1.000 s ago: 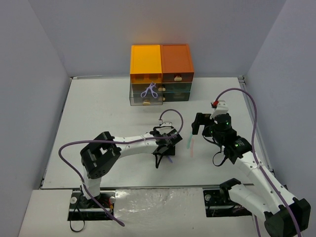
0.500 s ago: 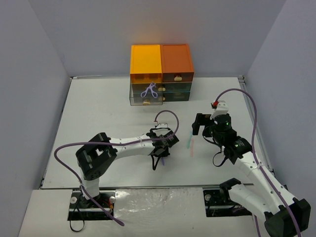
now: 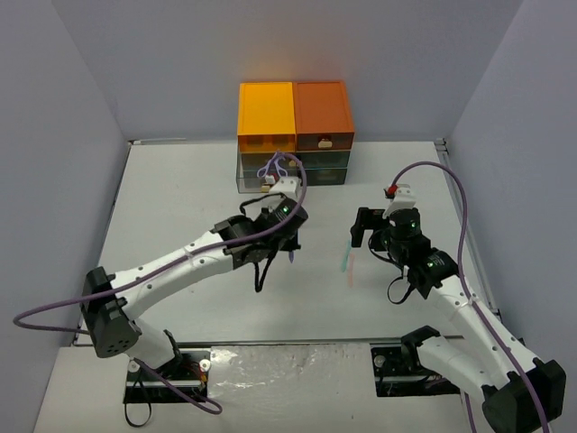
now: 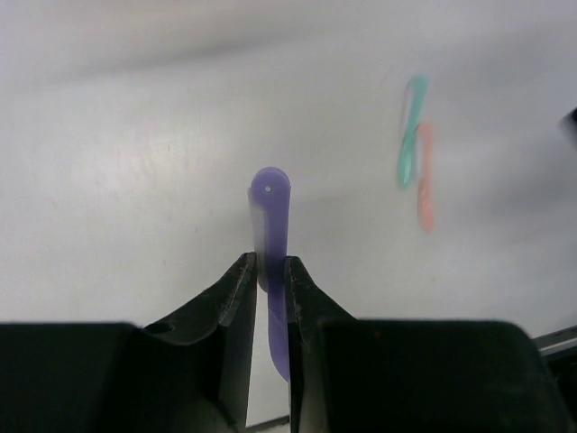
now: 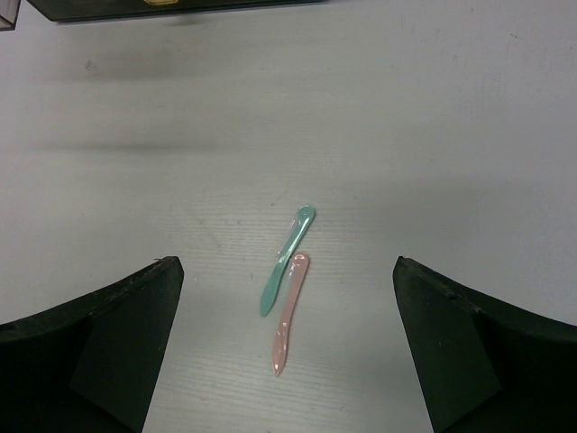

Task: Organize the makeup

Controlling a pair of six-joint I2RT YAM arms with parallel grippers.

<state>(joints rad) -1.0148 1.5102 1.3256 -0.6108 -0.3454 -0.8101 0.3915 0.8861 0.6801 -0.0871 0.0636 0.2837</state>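
My left gripper (image 3: 290, 245) is shut on a purple stick (image 4: 270, 203) and holds it above the table, in front of the drawer box; the stick stands out past the fingertips (image 4: 243, 271). A mint stick (image 3: 345, 255) and a pink stick (image 3: 352, 271) lie side by side on the table, also in the left wrist view, mint (image 4: 412, 135) and pink (image 4: 424, 185). My right gripper (image 5: 287, 262) is open wide above them, mint (image 5: 287, 257) and pink (image 5: 288, 316) between its jaws. A pair of purple scissors (image 3: 273, 164) shows at the box's left lower drawer, partly behind the cable.
The orange-and-dark drawer box (image 3: 293, 113) stands at the back middle of the table; its dark bottom edge shows in the right wrist view (image 5: 180, 7). Grey walls close both sides. The left arm's purple cable (image 3: 54, 311) loops near the front left.
My left arm has swung away from the front middle toward the drawer box, carrying the purple stick. The right arm and the mint and pink sticks have not moved.
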